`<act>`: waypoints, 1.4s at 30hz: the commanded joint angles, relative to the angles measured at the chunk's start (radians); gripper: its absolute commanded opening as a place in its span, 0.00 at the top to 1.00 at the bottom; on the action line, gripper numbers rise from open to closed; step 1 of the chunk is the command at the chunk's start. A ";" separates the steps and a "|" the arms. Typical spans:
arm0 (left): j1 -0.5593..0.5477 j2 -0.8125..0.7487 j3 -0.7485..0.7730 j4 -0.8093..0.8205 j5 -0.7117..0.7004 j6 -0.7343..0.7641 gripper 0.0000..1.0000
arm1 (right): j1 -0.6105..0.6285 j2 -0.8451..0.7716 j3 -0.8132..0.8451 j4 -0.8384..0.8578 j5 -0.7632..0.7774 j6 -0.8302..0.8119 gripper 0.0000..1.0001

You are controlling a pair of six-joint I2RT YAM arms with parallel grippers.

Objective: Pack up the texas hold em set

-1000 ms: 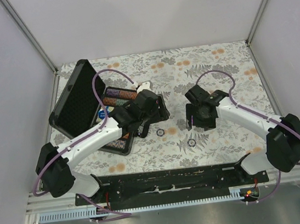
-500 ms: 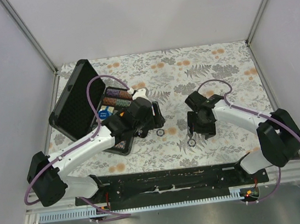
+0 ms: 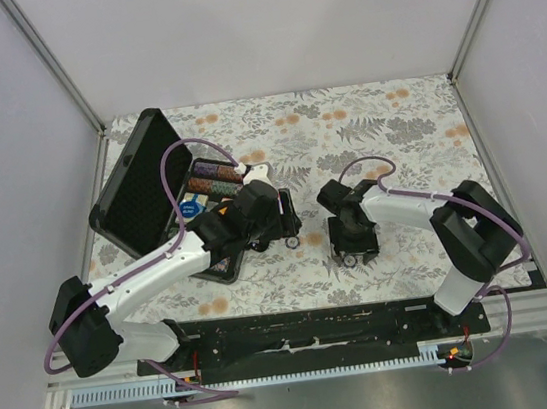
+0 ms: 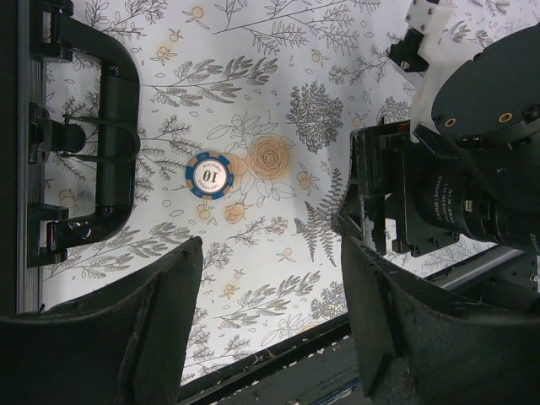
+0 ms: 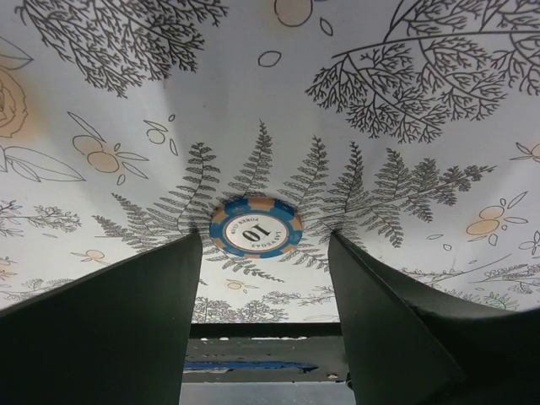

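Poker chip point(image 5: 256, 228), between right gripper point(image 5: 264, 239) fingers (spread wide)

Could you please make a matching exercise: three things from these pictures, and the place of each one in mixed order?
1. case
2. chip in the left wrist view
3. chip in the right wrist view

A. between the fingers of the open right gripper
B. standing open at the left of the table
C. lying near the handle

Pairs: 1-B, 2-C, 3-A
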 commanded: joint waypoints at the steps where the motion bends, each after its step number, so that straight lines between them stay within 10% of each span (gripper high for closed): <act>1: -0.007 -0.028 -0.011 0.027 -0.026 0.030 0.28 | 0.014 0.032 0.050 0.010 0.040 0.024 0.32; 19: -0.013 -0.030 -0.027 0.035 -0.005 0.036 0.27 | 0.019 0.055 0.035 0.045 0.056 0.037 0.56; 27: -0.056 -0.048 -0.069 0.098 0.023 0.053 0.12 | 0.019 -0.026 0.040 0.044 0.052 0.051 0.58; 42: -0.129 -0.195 -0.273 0.380 0.073 0.025 0.13 | -0.023 -0.189 0.168 -0.017 -0.081 0.125 0.58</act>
